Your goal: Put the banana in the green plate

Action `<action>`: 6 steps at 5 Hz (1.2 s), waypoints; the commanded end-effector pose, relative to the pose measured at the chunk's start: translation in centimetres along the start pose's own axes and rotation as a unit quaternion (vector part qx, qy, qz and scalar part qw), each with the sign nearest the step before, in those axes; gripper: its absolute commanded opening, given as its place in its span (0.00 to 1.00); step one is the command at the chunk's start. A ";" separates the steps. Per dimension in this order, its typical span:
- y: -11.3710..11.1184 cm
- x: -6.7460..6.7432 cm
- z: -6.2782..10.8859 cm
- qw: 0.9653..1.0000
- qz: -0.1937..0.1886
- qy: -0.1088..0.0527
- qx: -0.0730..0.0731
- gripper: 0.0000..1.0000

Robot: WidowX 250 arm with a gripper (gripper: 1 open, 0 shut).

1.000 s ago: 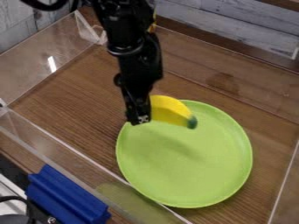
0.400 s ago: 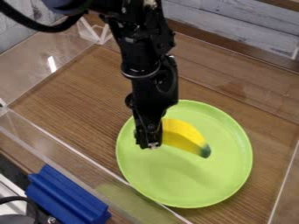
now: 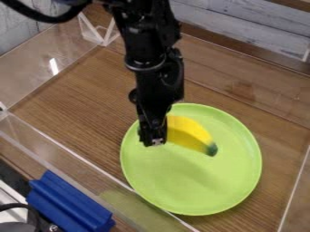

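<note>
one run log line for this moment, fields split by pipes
step: banana into green plate | tool: at the banana, over the plate | release: not evident | blue ridged block: beside the plate

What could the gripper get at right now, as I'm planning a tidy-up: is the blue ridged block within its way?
Probably not directly: the gripper seems occupied with the banana, and a clear wall stands before the block.

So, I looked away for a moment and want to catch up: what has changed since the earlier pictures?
The claw and the banana have come forward and down, from the plate's far edge to over its upper part. I can't tell whether the banana has been let go. The green plate and the blue block stayed put.
</note>
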State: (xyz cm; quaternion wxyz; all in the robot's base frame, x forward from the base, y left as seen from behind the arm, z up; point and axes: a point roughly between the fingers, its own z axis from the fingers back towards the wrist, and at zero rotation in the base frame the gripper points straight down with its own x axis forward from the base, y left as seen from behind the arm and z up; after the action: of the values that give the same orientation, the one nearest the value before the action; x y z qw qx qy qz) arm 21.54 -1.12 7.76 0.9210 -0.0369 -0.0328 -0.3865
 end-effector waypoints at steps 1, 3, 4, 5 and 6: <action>1.0 0.5 1.9 0.999 0.008 -0.018 0.025 0.00; 0.9 0.6 1.8 0.999 0.022 -0.018 0.023 1.00; 0.6 1.1 1.3 0.999 0.021 -0.018 0.022 1.00; 0.7 1.6 0.7 0.999 0.015 -0.019 0.023 1.00; 0.7 2.0 0.0 0.999 0.012 -0.020 0.024 1.00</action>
State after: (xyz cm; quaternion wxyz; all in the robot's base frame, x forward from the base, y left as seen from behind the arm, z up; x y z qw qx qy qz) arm 22.73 -1.91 7.07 0.9274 -0.0299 -0.0419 -0.3705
